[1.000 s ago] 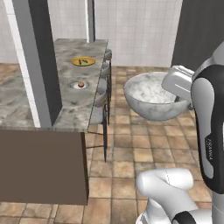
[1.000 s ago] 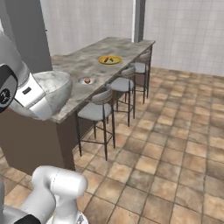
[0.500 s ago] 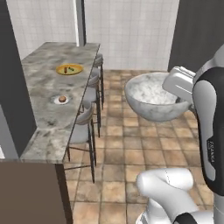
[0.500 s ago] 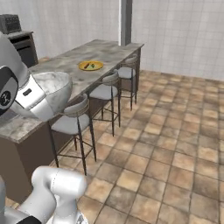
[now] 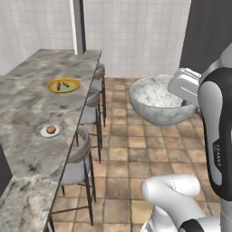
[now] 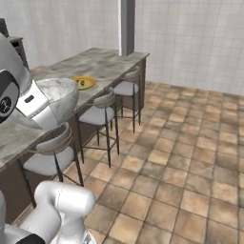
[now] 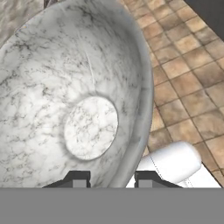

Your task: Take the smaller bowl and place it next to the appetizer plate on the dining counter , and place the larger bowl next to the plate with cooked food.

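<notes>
Count: 1 wide grey-white marbled bowl [image 5: 156, 103], rim pinched in gripper [image 7: 107, 179], held over tiled floor beside stools. 2 plates on marbled dining counter [image 5: 27, 118]: yellow-orange [image 5: 63, 85], small white [image 5: 50, 130]. Vs earlier: base moved, counter nearer.

You see flat, even rendered light, moderately bright. Soft shadows under stools [image 5: 79, 156] on floor [image 6: 190, 157]. Faint sheen on marbled surface [image 5: 27, 136]. Slight softness throughout; no glare, no edge distortion.
</notes>
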